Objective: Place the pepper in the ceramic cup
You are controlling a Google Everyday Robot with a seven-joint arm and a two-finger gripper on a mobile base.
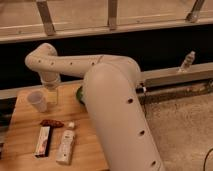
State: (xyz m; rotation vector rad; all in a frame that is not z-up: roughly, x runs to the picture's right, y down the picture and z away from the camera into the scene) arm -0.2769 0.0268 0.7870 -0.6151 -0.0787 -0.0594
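The pepper (pixel 51 123), small, dark red and wrinkly, lies on the wooden table (pixel 20 135) left of centre. The ceramic cup (pixel 37 100), whitish and tapered, stands upright behind it near the table's left rear. My gripper (pixel 52 95) hangs down from the bent wrist just right of the cup and behind the pepper, above the table. It holds nothing that I can see. The big white arm fills the middle of the view and hides the table's right part.
A flat red-and-white box (pixel 43 141) and a white bottle (pixel 65 145) lie in front of the pepper. A dark green bowl (pixel 80 93) shows partly behind the arm. A clear bottle (pixel 186 61) stands on the ledge at right.
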